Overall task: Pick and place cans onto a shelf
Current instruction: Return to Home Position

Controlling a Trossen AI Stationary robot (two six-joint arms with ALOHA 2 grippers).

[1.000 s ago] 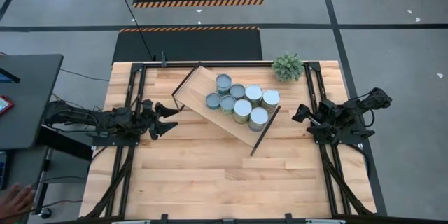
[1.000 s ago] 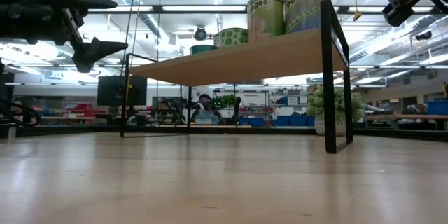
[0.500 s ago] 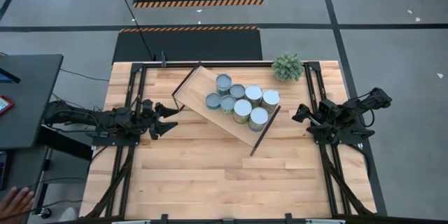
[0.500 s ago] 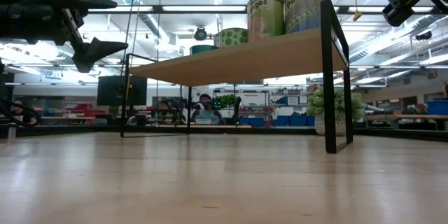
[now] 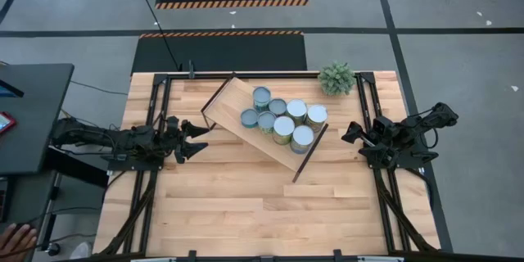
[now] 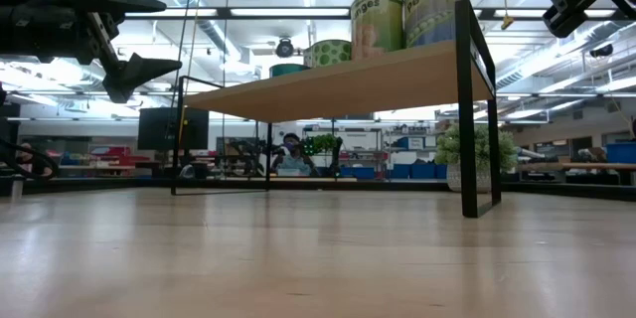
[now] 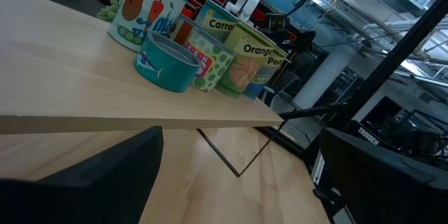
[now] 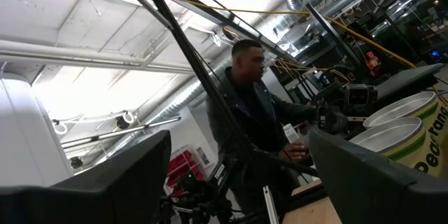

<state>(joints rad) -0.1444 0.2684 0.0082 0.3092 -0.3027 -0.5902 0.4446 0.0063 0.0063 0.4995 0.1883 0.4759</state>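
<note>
All eight cans (image 5: 283, 126) are sitting on the shelf (image 5: 232, 100), job looking done, left gripper (image 5: 200, 138) and right gripper (image 5: 350, 136) hanging clear either side, fingers apart, empty.

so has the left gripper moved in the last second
No. In the high view the left gripper sits in the same spot just left of the shelf as in both earlier pictures, open.

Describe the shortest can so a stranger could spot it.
Find the shelf, a wood board on a black frame, set aslant on the table. Eight cans cluster on it; the shortest can stands at the corner nearest the left gripper. It alone is squat and teal; its neighbours are taller.
</note>
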